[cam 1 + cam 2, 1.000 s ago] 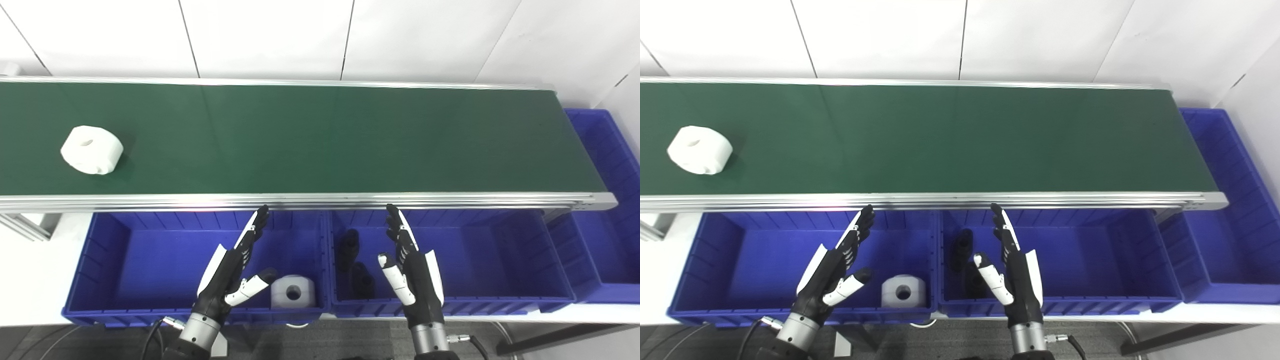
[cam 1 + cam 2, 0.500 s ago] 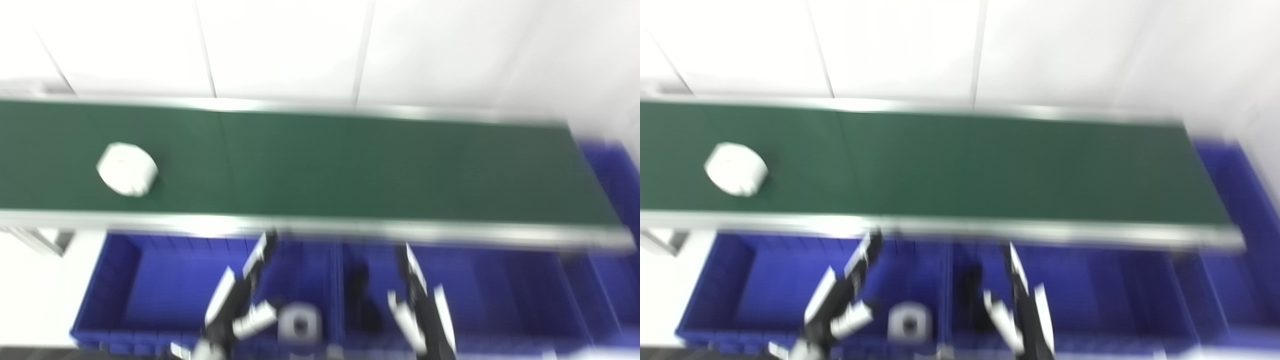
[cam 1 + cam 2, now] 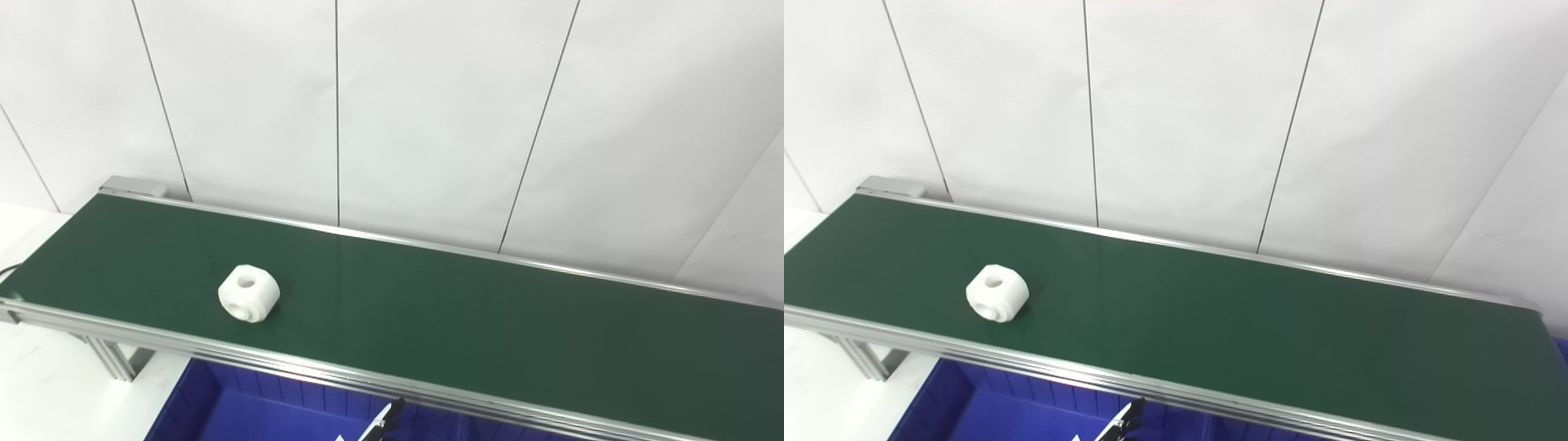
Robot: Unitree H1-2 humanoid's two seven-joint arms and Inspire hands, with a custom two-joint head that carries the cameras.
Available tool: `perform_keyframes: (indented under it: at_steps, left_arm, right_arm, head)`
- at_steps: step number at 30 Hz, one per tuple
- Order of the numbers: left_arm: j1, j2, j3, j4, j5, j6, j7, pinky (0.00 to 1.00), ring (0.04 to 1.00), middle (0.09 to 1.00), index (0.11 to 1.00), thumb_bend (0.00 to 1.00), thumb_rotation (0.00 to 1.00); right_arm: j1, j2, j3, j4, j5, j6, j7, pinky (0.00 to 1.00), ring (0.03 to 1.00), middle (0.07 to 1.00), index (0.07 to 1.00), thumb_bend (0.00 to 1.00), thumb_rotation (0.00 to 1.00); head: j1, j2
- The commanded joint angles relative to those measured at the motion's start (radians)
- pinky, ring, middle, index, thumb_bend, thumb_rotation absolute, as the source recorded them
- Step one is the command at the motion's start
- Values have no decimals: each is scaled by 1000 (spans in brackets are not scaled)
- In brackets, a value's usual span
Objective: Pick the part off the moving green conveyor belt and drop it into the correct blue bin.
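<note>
White part point(image 3: 248, 293) is carried on green belt point(image 3: 459, 318) nr left end, untouched. Only left hand point(image 3: 383, 424) tips seen below near rail; open/closed can't be told. Right hand unseen.

Only the fingertips of the left hand point(image 3: 383, 424) showed at the bottom edge, so whether it was spread or closed could not be told. The right hand lay wholly outside both views. The blue bin point(image 3: 257, 407) on the near side appeared only as its far wall and left corner under the belt's rail; its contents were cut off. The green conveyor belt point(image 3: 490, 331) ran off the right edge in the left eye view.
</note>
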Motion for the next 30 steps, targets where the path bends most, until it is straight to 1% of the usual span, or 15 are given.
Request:
perform_keyframes:
  at_steps: [1,5,7,11,14,16,17,18,19,20,21,22,23,26,30]
  left_arm:
    - [-21,6,-16,-43,-16,-42,24,864,948,979,969,845,674]
    - [-32,38,-30,-117,-32,-42,23,870,951,979,972,841,660]
    - [-46,61,-17,-177,-59,-42,7,863,947,979,972,843,645]
    - [-98,116,52,-290,-110,-37,-42,860,931,964,957,841,580]
    - [-177,176,126,-334,-101,-29,-66,872,941,974,969,855,592]
    - [-228,222,163,-363,-96,13,-96,907,963,990,991,853,644]
    - [-247,241,174,-382,-113,49,-120,913,966,991,993,847,655]
    - [-258,252,181,-396,-126,75,-138,923,973,996,997,830,654]
    - [-283,274,192,-434,-133,140,-164,923,977,997,998,820,656]
    - [-299,288,199,-462,-136,186,-182,915,984,999,1000,800,665]
    - [-330,307,210,-483,-132,226,-201,915,985,1000,1000,798,666]
    - [-351,319,218,-497,-130,253,-214,937,992,1000,1000,769,645]
    - [-380,332,227,-495,-126,282,-227,953,997,1000,1000,756,615]
    - [-465,376,239,-450,-80,312,-262,972,1000,1000,1000,747,518]
    - [-572,438,226,-345,-21,344,-323,959,1000,1000,1000,765,474]
  right_arm:
    - [-11,1,4,-6,-4,-58,-14,1000,1000,1000,1000,625,1000]
    - [-19,2,8,5,10,-58,-21,1000,1000,1000,1000,606,1000]
    - [-20,8,8,8,18,-58,-25,1000,1000,1000,1000,602,998]
    - [-28,14,7,16,20,-58,-27,1000,1000,1000,1000,639,996]
    - [-37,13,11,20,12,-59,-37,1000,1000,1000,1000,648,998]
    - [-40,11,17,15,27,-58,-34,1000,1000,1000,1000,632,1000]
    - [-40,12,18,9,34,-58,-33,1000,1000,1000,1000,635,995]
    - [-40,13,19,6,39,-58,-33,1000,1000,1000,1000,647,984]
    - [-37,15,18,-2,34,-58,-38,1000,1000,1000,1000,658,983]
    - [-34,17,16,-7,29,-58,-42,1000,1000,1000,998,684,985]
    - [-32,19,14,-16,30,-58,-42,1000,1000,1000,997,687,986]
    - [-30,20,13,-22,32,-58,-41,1000,1000,1000,993,700,972]
    - [-29,18,14,-28,29,-58,-42,1000,1000,1000,990,706,963]
    - [-27,19,16,-48,26,-58,-46,998,998,996,981,693,930]
    - [-25,19,19,-66,40,-58,-32,977,989,989,971,699,882]
  head:
    - [3,-2]
    - [5,-2]
    - [9,-4]
    - [11,-2]
    - [11,9]
    - [4,26]
    - [-10,51]
    - [-10,51]
    - [-28,84]
    - [-28,84]
    - [-51,121]
    - [-51,121]
    - [-70,149]
    - [-106,187]
    - [-143,219]
